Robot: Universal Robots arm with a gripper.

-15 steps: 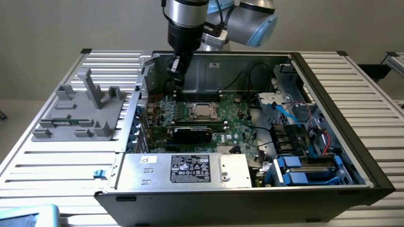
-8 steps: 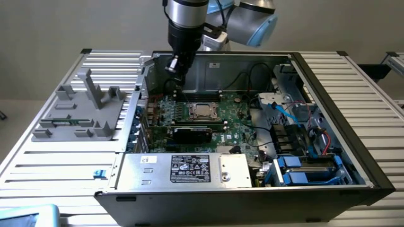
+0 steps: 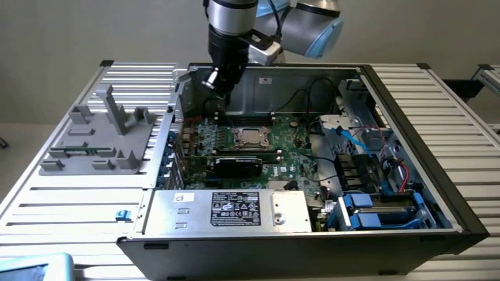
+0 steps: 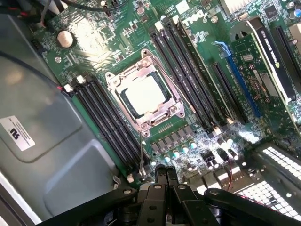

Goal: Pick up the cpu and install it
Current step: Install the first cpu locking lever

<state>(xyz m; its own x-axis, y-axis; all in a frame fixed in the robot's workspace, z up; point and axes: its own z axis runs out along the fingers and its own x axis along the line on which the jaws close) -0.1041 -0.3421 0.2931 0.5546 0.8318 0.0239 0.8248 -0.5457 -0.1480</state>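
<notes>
The cpu [image 4: 143,95], a small square chip with a shiny silver-beige top, lies flat inside the metal socket frame [image 4: 175,109] on the green motherboard [image 4: 188,52]. In the exterior view the cpu [image 3: 252,137] sits near the middle of the open computer case [image 3: 437,175]. My gripper [image 4: 166,173] hangs above the board a short way from the socket, its black fingers pressed together with nothing between them. The exterior view has the gripper [image 3: 221,96] inside the case near the back wall, toward that view's left of the cpu.
Black memory slots [image 4: 106,122] flank the socket on both sides. A black card [image 3: 238,165] and a silver power supply [image 3: 226,208] lie nearer the case front. Blue cables and drive bays [image 3: 367,205] fill the exterior view's right. A grey fixture with upright posts [image 3: 105,129] stands outside the case.
</notes>
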